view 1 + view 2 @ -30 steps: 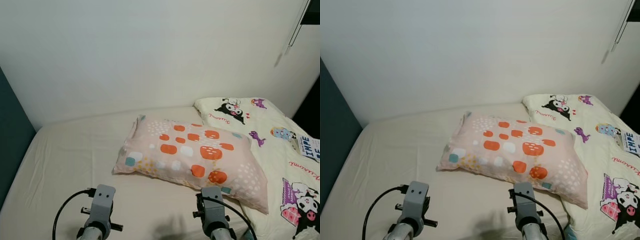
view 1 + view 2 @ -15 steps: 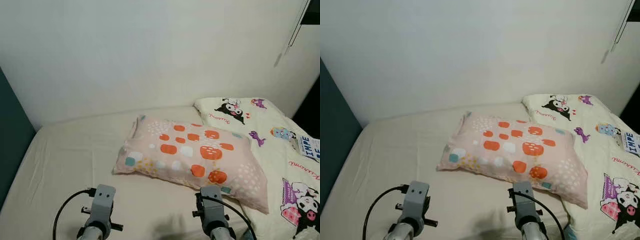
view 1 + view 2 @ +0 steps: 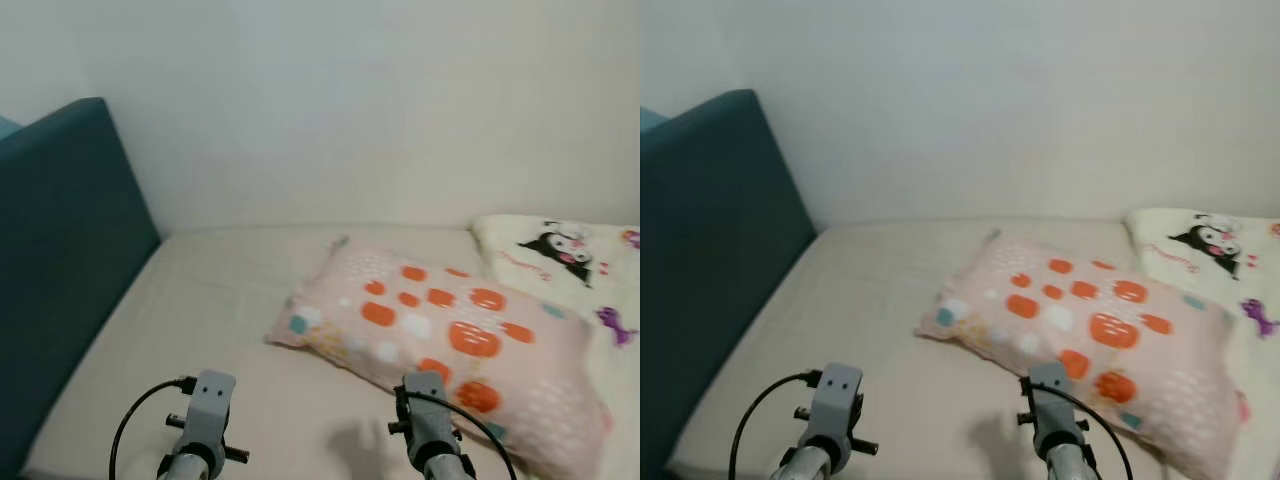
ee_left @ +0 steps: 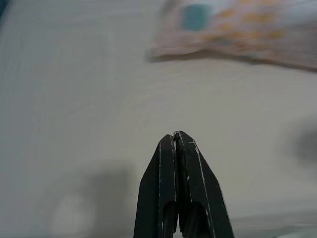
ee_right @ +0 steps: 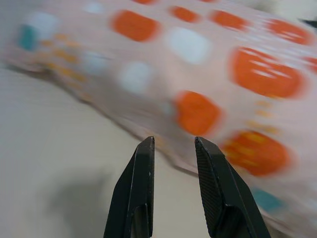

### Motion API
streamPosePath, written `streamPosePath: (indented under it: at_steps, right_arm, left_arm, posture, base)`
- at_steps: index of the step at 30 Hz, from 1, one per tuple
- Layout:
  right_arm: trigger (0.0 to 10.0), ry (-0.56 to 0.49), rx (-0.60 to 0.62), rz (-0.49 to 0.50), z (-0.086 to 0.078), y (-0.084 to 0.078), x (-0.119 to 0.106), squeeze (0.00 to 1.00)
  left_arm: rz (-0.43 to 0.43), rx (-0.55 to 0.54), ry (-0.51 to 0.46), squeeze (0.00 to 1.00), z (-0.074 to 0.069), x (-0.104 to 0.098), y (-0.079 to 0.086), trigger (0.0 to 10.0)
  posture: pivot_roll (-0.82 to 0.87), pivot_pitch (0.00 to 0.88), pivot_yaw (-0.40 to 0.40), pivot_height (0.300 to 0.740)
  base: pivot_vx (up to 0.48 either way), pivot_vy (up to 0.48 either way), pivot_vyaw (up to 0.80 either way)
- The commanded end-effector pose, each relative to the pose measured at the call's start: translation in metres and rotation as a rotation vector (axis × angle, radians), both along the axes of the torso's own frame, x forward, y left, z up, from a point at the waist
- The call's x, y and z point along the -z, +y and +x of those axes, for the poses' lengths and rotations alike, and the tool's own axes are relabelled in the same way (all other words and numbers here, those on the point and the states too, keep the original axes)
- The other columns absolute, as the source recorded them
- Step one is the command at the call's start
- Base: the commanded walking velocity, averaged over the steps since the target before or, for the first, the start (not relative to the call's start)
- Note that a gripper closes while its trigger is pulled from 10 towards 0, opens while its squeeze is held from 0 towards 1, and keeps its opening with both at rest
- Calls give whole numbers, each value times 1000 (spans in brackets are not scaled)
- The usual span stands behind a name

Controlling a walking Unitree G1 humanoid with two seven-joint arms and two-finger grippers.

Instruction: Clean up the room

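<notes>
Pink pillow [image 3: 440, 335] w/ orange, white and teal patches lies flat on a cream-sheeted bed [image 3: 210, 330], approx. mid-bed. Beside the pillow, away from the headboard, a cartoon-print blanket [image 3: 560, 250]. Teal headboard [image 3: 60, 260] well apart from the pillow; pale wall [image 3: 350, 100] behind. Right hand [image 5: 173, 148], fingers parted and grasping nothing, hovers just at the pillow's near edge. Left hand [image 4: 175, 136], clenched and empty, over bare sheet, pillow's corner ahead of it.

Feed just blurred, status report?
Left gripper shut, empty, over sheet. Right gripper open, aimed at pillow. Nothing in the way.
</notes>
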State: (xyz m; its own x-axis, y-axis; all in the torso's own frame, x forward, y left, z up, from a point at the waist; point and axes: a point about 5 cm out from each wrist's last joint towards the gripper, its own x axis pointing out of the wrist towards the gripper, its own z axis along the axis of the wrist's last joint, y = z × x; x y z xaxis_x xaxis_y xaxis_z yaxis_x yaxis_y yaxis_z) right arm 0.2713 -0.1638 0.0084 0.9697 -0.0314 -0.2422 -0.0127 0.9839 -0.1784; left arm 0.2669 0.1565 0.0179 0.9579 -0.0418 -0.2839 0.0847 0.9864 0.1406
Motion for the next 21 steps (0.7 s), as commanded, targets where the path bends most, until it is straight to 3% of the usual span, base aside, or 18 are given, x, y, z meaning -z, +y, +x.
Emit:
streamPosePath:
  at_steps: [1,21]
  right_arm:
    - [10000,20,0,16,-4,4,5,0]
    - [10000,36,2,23,-7,4,8,0]
  left_arm:
    - [3,-16,24,0,-4,4,6,10000]
    - [38,13,26,0,-4,4,5,10000]
  posture:
    - [29,103,-9,740]
    - [28,113,-8,740]
  base:
    - [0,0,0]
    - [0,-21,0]
